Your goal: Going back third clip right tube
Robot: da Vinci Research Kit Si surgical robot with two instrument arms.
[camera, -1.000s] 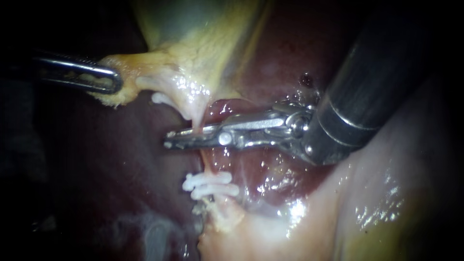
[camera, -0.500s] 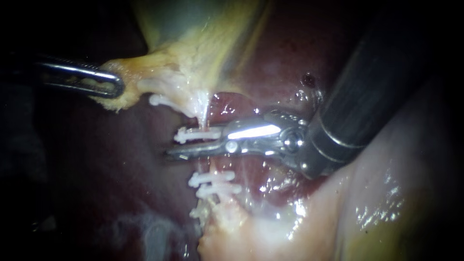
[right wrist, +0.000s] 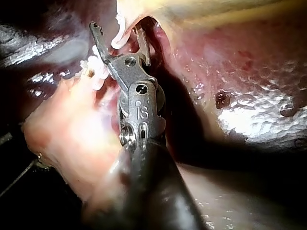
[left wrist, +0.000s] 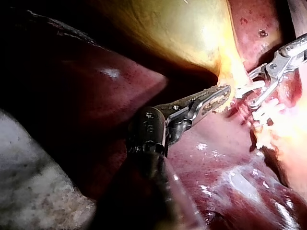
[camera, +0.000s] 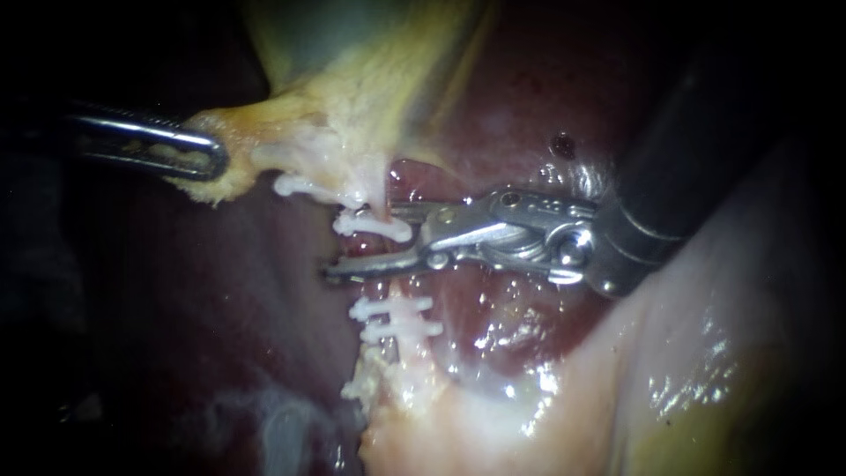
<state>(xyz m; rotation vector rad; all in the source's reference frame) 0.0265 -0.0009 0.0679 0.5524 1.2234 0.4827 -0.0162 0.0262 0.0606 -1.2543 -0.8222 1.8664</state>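
1. Done: the third clip [camera: 372, 226] sits across the right tube [camera: 390, 286]. It is just beyond the two other clips [camera: 397, 319] and close under the gallbladder [camera: 352, 106].
2. The right instrument [camera: 361, 241] has its pincer released. The new clip lies between the spread halves, and I cannot tell whether either one touches it.
3. The left instrument [camera: 198, 152] has its pincer clenched on the gallbladder's yellow edge, holding it out to the left.
4. Left to do, as I judge it: draw the right instrument clear to the right without snagging the clip.
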